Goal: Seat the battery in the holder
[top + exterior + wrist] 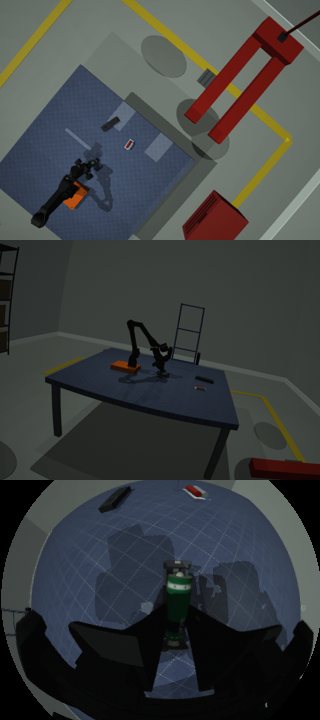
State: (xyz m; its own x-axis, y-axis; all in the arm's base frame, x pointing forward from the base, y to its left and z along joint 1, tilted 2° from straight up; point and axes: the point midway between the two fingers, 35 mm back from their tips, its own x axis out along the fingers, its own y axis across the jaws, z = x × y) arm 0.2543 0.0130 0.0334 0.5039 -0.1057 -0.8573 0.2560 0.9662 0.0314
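the black parallel-jaw gripper is clamped on a dark green cylindrical battery, its long axis running straight out between the jaws, low over the dark blue gridded table. the small white object with a red inside lies well apart, ahead toward the table's far edge, beside a flat black bar; the battery's dark holder is right beneath it. around stand a grey floor with yellow lines and red machinery.
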